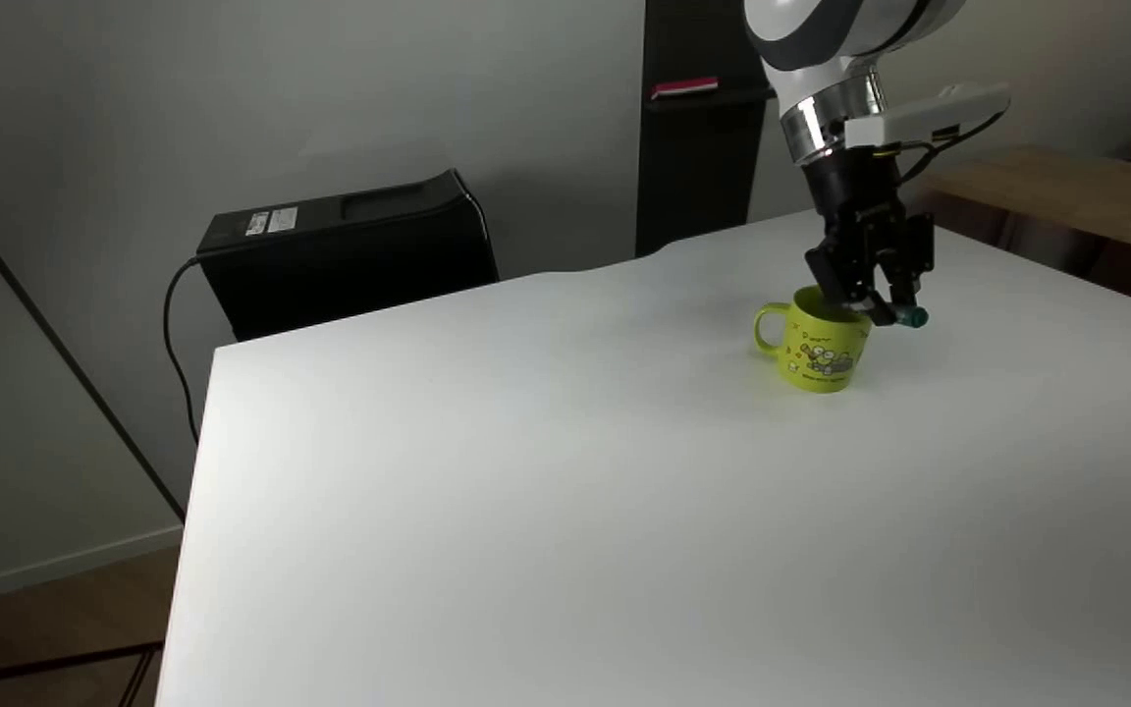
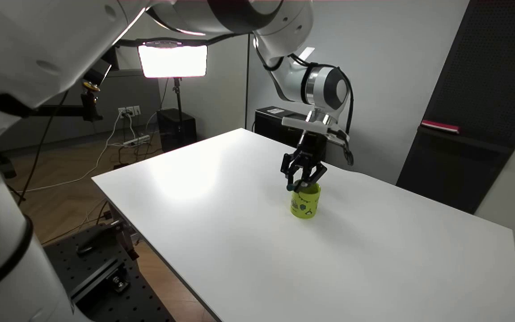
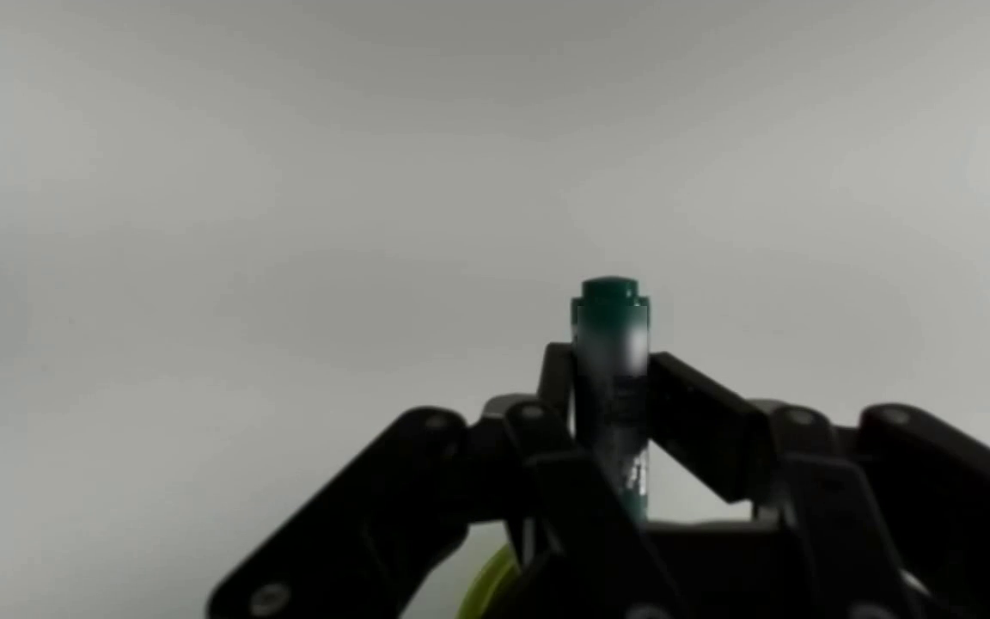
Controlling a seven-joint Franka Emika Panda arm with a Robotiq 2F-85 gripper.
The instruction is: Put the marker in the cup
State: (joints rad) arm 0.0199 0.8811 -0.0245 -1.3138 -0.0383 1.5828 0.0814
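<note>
1. Where the hand (image 1: 893, 306) hangs over the rim of the cup (image 1: 821, 349) in an exterior view, one end of the marker (image 1: 912, 317) juts past the mouth.
2. The cup stands on the counter (image 2: 351, 259) in an exterior view, the marker's end just beside its rim.
3. The wrist view shows the hand pinching the marker, its long axis leading away from the cup below; likely it must shift back over the mouth and steepen.

Lab, robot arm (image 2: 38, 44) (white), perforated plate (image 2: 83, 268)
</note>
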